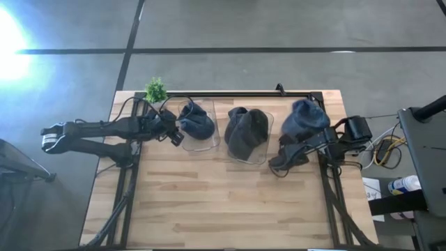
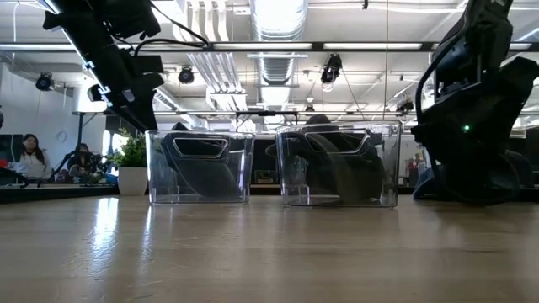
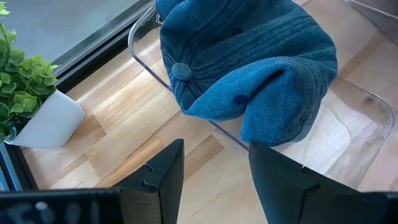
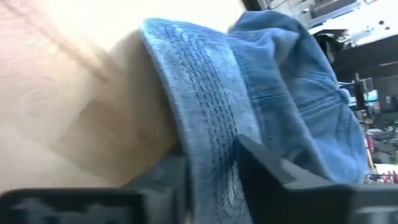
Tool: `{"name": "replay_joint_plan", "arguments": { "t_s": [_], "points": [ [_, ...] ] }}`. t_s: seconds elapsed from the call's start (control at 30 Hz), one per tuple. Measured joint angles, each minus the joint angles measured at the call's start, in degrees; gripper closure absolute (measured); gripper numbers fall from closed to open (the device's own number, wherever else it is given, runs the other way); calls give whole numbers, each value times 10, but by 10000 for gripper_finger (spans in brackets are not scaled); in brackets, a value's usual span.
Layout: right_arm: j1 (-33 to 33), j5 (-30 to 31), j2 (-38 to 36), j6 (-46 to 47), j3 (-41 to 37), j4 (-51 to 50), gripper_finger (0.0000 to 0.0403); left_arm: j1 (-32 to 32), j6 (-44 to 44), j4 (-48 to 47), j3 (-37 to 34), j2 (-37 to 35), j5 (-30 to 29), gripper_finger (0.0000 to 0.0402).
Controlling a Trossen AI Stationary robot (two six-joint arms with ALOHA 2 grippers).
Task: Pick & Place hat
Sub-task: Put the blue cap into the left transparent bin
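A blue hat (image 1: 197, 120) lies in the left clear bin (image 1: 209, 145), draped over the bin's rim (image 3: 147, 57) in the left wrist view, where the hat (image 3: 249, 68) fills the top. My left gripper (image 1: 175, 131) (image 3: 214, 168) is open and empty just left of that bin, its fingers short of the hat. A dark hat (image 1: 247, 132) fills the middle clear bin (image 1: 259, 159). A second blue hat (image 1: 306, 117) (image 4: 267, 93) sits at the table's far right. My right gripper (image 1: 291, 150) (image 4: 211, 180) is closing on it. My right gripper has the blue hat's stitched brim (image 4: 199, 124) between its two fingers, at the brim's edge. The brim runs up out of the fingers, on edge, with the crown (image 4: 311, 93) beyond. The hat rests on the table.
A small potted plant (image 1: 156, 89) (image 3: 31, 106) stands at the table's far left corner, close behind my left gripper. The near half of the wooden table (image 1: 223, 209) holds nothing. Cables and gear (image 1: 390, 150) lie off the right edge. People sit in the room beyond (image 2: 34, 151).
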Motion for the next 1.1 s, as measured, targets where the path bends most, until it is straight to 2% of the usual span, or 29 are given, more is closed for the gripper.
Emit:
{"name": "replay_joint_plan", "arguments": {
  "t_s": [0.13,0.2,0.27,0.37,0.5,0.63,0.77,1.0,1.1],
  "points": [
    [-5,13,0,14,2,-13,355,0,0,2,0,0,0,227],
    [-6,13,-6,23,8,-26,379,0,-1,7,1,0,0,227],
    [-6,8,-17,48,25,-57,384,0,1,6,9,0,0,227],
    [0,0,-47,141,60,-159,388,0,15,7,35,0,0,227],
    [23,-16,-121,246,127,-293,391,0,36,7,90,-4,0,227],
    [42,-40,-228,215,219,-281,391,0,43,-5,156,-9,6,227],
    [65,-56,-295,208,334,-289,391,-2,53,-36,212,-16,50,227],
    [77,-192,-349,166,495,-300,391,-6,39,-110,231,-18,154,227],
    [72,-306,-357,151,539,-301,391,-20,23,-126,218,-18,175,227]
  ]
}}
